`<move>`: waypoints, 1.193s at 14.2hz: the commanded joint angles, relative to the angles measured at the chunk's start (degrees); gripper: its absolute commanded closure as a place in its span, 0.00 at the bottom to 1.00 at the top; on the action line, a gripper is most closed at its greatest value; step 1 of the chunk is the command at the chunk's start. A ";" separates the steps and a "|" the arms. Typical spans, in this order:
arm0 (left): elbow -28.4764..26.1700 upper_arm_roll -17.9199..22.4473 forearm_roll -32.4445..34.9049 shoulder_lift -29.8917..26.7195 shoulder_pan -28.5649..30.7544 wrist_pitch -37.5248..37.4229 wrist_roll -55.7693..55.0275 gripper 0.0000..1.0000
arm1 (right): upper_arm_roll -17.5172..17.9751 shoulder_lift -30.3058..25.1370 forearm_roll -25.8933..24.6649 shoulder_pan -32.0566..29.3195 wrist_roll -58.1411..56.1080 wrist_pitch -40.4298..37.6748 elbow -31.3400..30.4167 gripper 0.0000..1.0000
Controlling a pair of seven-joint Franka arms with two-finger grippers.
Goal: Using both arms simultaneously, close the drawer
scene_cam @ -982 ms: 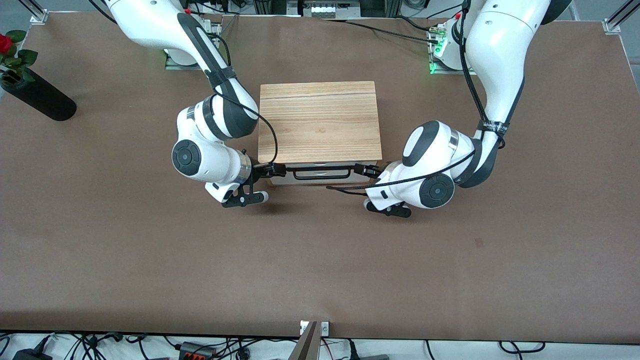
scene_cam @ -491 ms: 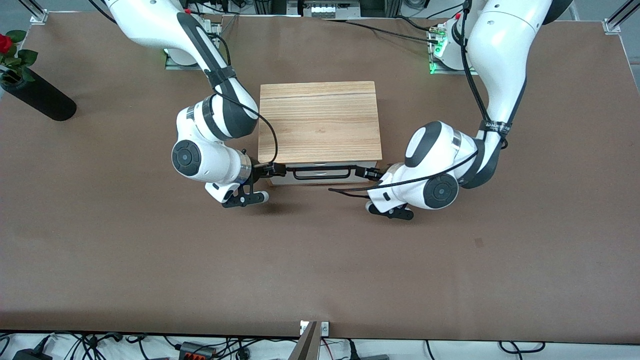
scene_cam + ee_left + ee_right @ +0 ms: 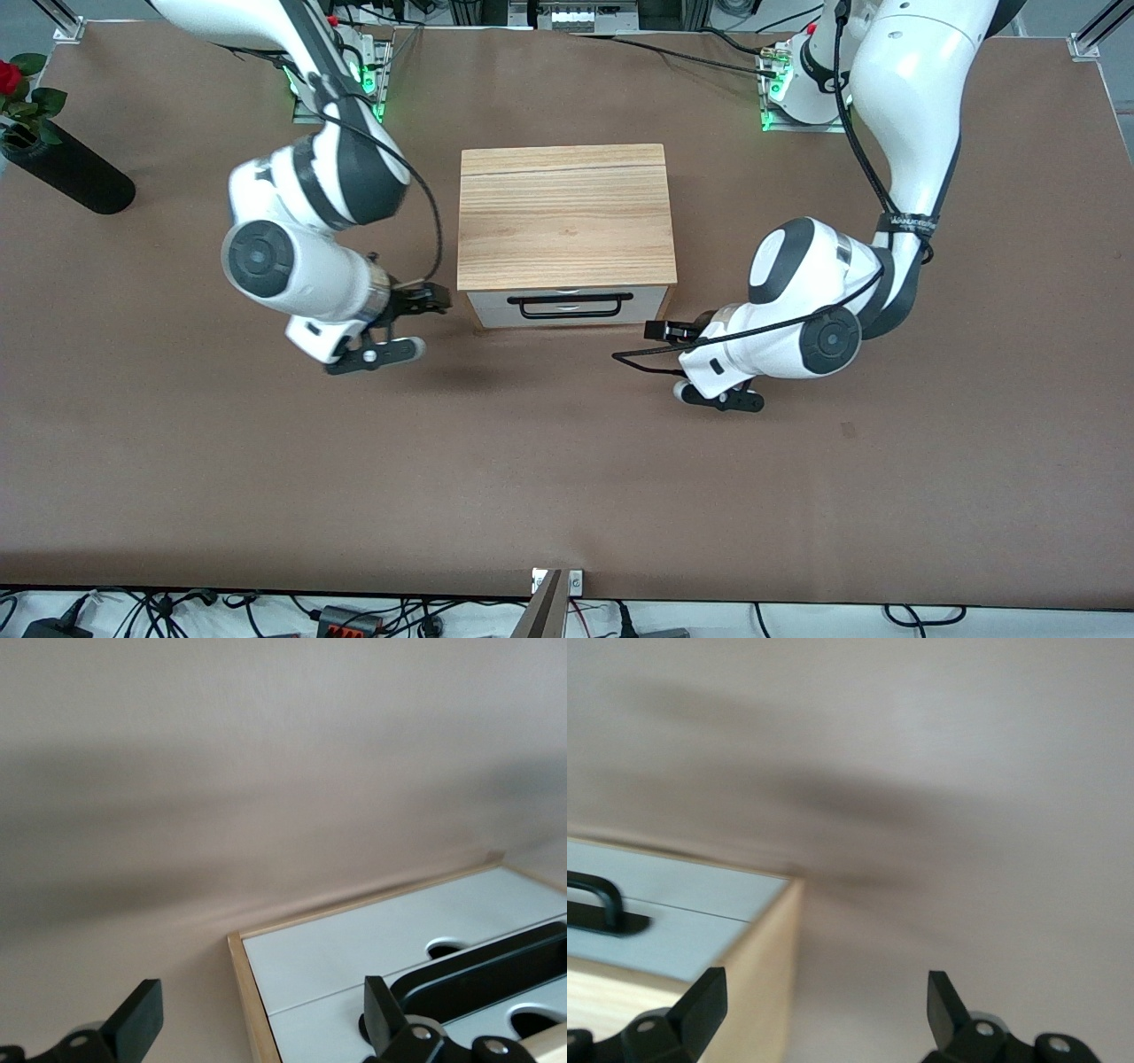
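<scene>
Drawer (image 3: 567, 306) looks flush in the box (image 3: 564, 215).
Spread left claw (image 3: 660, 331) and right claw (image 3: 434, 298) flank its front; either could snag the handle (image 3: 570, 306).

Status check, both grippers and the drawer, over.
Left gripper open, right gripper open, both off the drawer. Drawer shut flush in box. Nothing in the way.

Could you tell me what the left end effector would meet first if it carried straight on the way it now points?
Probably the table. The left end effector, open, points mostly down at the table; its wrist view shows the black handle off to one side. Depth is unclear, so it might touch the drawer first.
</scene>
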 commanded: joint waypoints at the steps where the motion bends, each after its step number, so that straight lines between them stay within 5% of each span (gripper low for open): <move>1: 2.49 0.11 0.06 -2.31 4.01 -1.14 0.08 0.00 | -4.54 -2.79 -3.50 -0.32 -0.72 -5.32 3.62 0.00; 7: 3.89 0.37 1.28 -7.14 7.36 -9.40 0.16 0.00 | -17.11 -6.04 -3.68 -0.41 -1.24 -20.09 13.89 0.00; 8: 4.15 0.20 4.33 -8.72 8.75 -10.53 0.16 0.00 | -16.87 -7.79 -3.94 -1.27 -1.07 -21.32 13.74 0.00; 11: 3.02 0.72 9.71 -14.43 9.56 -11.51 0.08 0.00 | -3.91 -14.99 -8.13 -12.57 -0.54 -21.87 5.68 0.00; 13: 1.53 3.52 12.01 -17.25 10.52 -11.86 0.08 0.00 | 6.20 -20.78 -10.53 -20.92 -0.54 -14.44 -3.79 0.00; 15: -1.01 5.90 12.19 -21.63 10.52 -12.39 0.08 0.00 | 11.85 -27.55 -10.19 -28.06 -0.28 -5.55 -14.69 0.00; 17: -4.45 5.91 12.19 -27.43 11.57 -13.53 0.16 0.00 | 12.67 -28.81 -10.10 -30.46 -0.89 -4.54 -16.41 0.00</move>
